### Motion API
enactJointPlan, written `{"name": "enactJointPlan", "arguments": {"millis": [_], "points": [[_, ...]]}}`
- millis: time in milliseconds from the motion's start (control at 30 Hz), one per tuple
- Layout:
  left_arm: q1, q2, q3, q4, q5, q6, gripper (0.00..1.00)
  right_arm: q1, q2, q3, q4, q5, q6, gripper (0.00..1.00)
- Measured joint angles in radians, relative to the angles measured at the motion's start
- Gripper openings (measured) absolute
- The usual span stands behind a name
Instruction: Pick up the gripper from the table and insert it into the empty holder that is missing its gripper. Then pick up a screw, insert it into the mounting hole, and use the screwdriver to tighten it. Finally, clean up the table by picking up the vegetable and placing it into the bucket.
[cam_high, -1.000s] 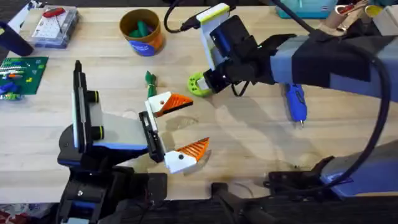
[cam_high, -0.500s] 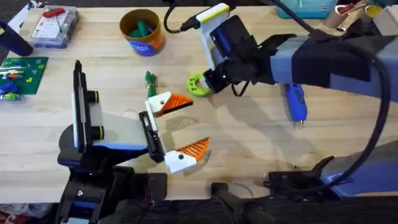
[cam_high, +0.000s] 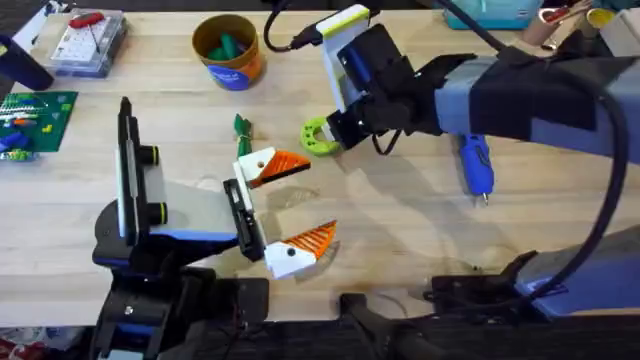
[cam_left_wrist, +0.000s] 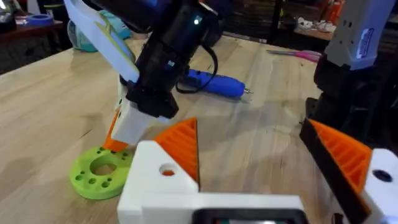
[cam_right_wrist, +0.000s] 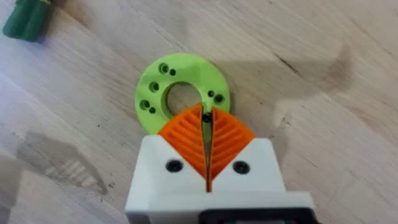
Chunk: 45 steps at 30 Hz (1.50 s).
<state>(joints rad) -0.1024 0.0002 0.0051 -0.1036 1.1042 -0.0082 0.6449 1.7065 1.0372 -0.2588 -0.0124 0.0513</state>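
Note:
A lime-green ring (cam_high: 318, 136) with several small holes lies flat on the table (cam_high: 400, 230). My right gripper (cam_high: 337, 133) reaches across from the right and points down at the ring (cam_right_wrist: 180, 93). Its pads (cam_right_wrist: 227, 137) are pressed together on a small dark screw (cam_right_wrist: 207, 116) at their tips, just above the ring's rim. My left gripper (cam_high: 305, 200) is held well above the table, open, with nothing between its fingers (cam_left_wrist: 171, 168). A green vegetable (cam_high: 240, 126) lies beside the ring. The blue screwdriver (cam_high: 475, 165) lies to the right. The bucket (cam_high: 232, 68) stands at the back. The holder is out of view.
A clear parts box (cam_high: 85, 40) with a red-handled tool on it sits at the back left, and a green circuit board (cam_high: 35, 115) lies in front of it. The bucket holds green pieces. Bare wood lies between the two grippers and the screwdriver (cam_left_wrist: 214, 84).

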Motion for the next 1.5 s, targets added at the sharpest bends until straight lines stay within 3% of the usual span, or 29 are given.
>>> {"name": "enactJointPlan", "arguments": {"millis": [400, 933, 1500], "points": [[0.0, 0.0, 0.0, 0.0, 0.0, 0.0, 0.986, 0.0, -0.112, 0.05, -0.142, 0.0, 0.0, 0.007], [0.0, 0.0, 0.0, -0.001, 0.0, 0.0, 0.987, 0.01, -0.209, 0.281, -0.437, -0.004, -0.002, 0.007], [0.0, 0.0, 0.0, -0.001, 0.0, 0.0, 0.987, 0.226, -0.211, 0.511, -0.585, -0.004, -0.037, 0.007]]}}
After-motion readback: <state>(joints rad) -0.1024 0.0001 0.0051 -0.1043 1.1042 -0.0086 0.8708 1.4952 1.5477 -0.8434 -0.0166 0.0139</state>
